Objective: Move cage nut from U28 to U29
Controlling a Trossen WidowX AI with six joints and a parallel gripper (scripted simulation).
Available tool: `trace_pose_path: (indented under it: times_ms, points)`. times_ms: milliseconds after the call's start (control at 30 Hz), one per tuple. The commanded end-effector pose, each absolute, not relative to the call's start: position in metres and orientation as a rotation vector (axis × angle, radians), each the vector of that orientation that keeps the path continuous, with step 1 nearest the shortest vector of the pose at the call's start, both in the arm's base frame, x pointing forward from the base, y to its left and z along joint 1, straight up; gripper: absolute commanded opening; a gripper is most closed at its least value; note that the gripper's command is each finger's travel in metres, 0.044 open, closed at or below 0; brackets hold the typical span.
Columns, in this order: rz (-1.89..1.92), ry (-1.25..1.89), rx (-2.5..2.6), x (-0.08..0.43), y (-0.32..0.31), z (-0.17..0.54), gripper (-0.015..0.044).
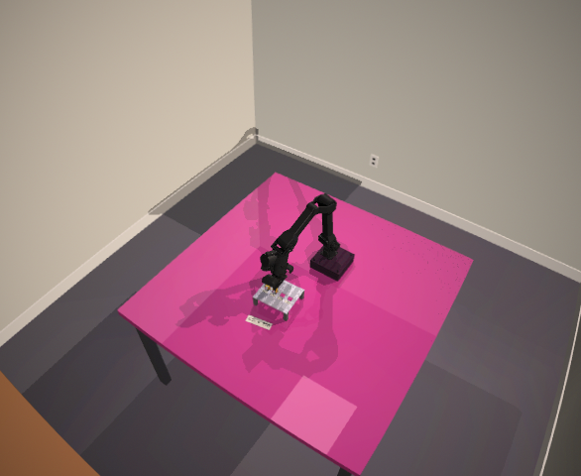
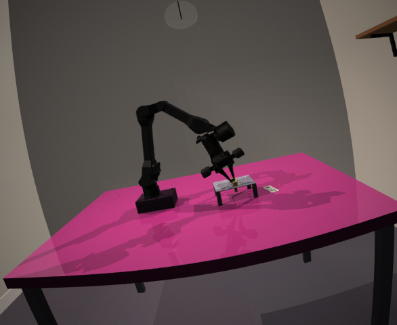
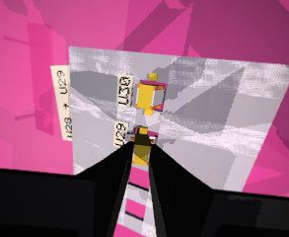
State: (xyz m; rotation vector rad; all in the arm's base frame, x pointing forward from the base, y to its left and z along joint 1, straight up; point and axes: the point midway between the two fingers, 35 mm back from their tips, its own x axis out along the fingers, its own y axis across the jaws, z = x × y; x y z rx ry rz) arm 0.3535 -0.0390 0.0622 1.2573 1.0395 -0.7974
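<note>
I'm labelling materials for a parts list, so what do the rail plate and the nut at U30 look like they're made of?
The rail plate: probably brushed metal, grey with streaky highlights. The nut at U30: yellow with pink edges, perhaps plated metal; painted plastic is possible.

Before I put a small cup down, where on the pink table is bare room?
Pink surface right of the black base in the top view looks free. It is crowded at the rail plate, under the gripper.
</note>
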Motion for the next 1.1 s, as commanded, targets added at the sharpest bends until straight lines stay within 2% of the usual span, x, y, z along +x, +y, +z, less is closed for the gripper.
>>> trace_pose_path:
  times_ms: [0,1067]
  points:
    - [-0.789,1.041,1.257,0.3527,-0.0386,0.0615,0.0036]
    - [-0.763,1.017,1.272,0.3505,-0.0391,0.0605,0.0036]
